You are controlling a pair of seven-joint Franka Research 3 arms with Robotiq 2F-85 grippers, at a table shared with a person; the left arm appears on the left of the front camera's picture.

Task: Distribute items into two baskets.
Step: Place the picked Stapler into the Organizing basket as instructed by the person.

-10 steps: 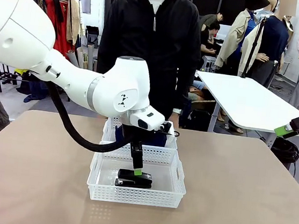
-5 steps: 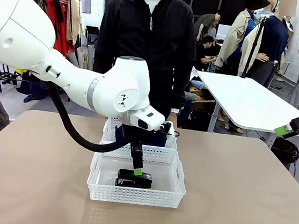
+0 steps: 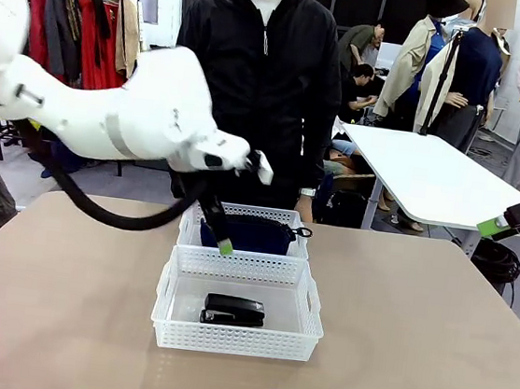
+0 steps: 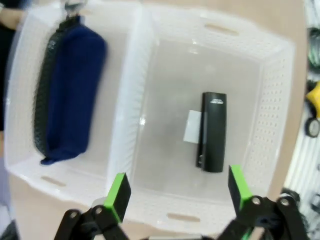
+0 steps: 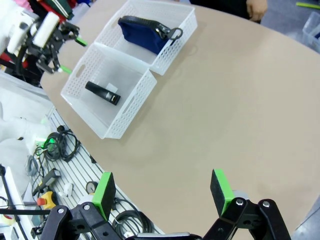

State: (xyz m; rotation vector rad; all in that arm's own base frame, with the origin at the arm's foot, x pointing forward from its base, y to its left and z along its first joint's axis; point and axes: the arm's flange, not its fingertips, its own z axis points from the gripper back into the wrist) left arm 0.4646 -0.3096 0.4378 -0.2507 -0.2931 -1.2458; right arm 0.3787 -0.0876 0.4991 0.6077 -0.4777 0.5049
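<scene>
— Baskets [image 3: 235, 337]: two white meshed ones, touching end to end at mid-table [image 3: 432, 336]. Nearer one [image 4: 272, 115] with the black stapler [image 3: 233, 311] flat on its clear bottom; farther one [image 3: 285, 218] with the navy pouch [image 3: 248, 232] filling most of its length.

— And relative to the left claw?

— Left gripper [image 3: 225, 245] up in the air, above the seam between the two, touching neither. Stapler below and toward the robot's side; pouch just behind the green fingertip. From the left wrist, looking straight down: stapler [image 4: 213, 131] lying beside a small white label, a little above the gripper [image 4: 176, 192], nearer one pad than the other; pouch [image 4: 67, 97] off to one side in the other compartment, ring pull at its end.

— State of that claw?

— Spread wide, nothing between the pads [image 4: 118, 194].

— Pose of the arm?

— White left arm [image 3: 110, 112] in from picture left, blurred, wrist bent down, fingers slanting toward the baskets.

— Right side?

— Right gripper [image 5: 162, 191] well away from the baskets, high over bare table near its edge. Jaws apart, empty. From there, both baskets [image 5: 112, 85] far off, stapler [image 5: 102, 92] and pouch [image 5: 146, 34] inside them. In the front view, only one green-tipped finger [image 3: 493, 226] at the right edge.

— The person?

— Standing at the far side behind the baskets, dark jacket [image 3: 264, 73], one hand [image 5: 256, 7] at the table's edge in the right wrist view.
</scene>
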